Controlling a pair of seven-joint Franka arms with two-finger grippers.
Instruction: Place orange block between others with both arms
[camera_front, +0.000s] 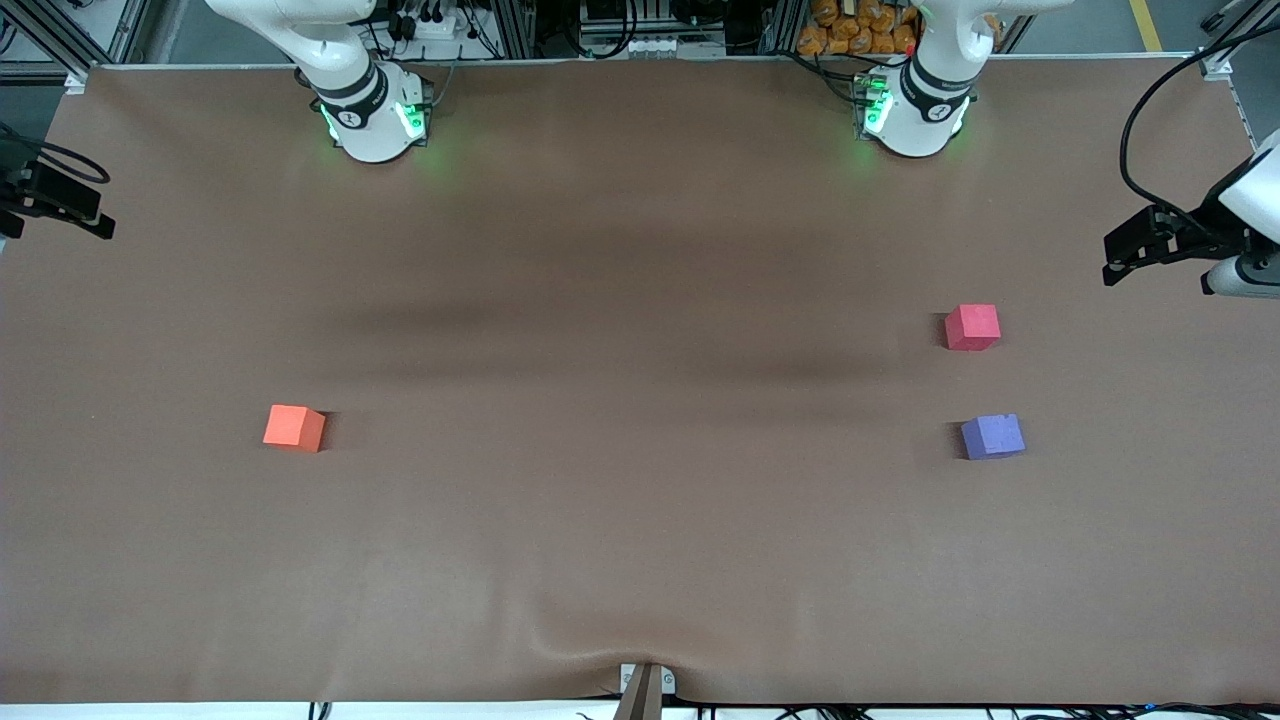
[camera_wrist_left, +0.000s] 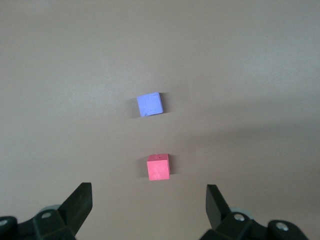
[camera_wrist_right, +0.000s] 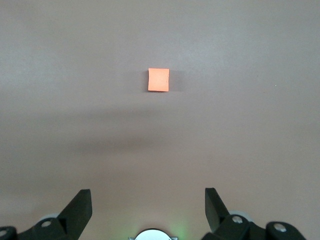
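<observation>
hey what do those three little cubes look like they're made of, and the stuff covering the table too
Orange cube, red cube, purple cube: probably foam, matte; flat colour, no glare, softly rounded edges, and the purple one has a notch on a top edge. Table cover: looks like a brown matte sheet, perhaps paper or thin fabric; it wrinkles and bulges at the edge nearest the front camera.

Three foam cubes sit on the brown tabletop (camera_front: 640, 250): one orange block (camera_front: 294, 428), one pinkish-red cube (camera_front: 972, 327) and one purple-blue cube (camera_front: 992, 436). Two white robot arms stand at the table, a right arm (camera_front: 365, 100) and a left arm (camera_front: 925, 95), each on one green-lit base. There are two grippers, the left gripper (camera_wrist_left: 149, 202) and the right gripper (camera_wrist_right: 148, 202), and each shows two black fingers (camera_wrist_left: 80, 200), four in all.
</observation>
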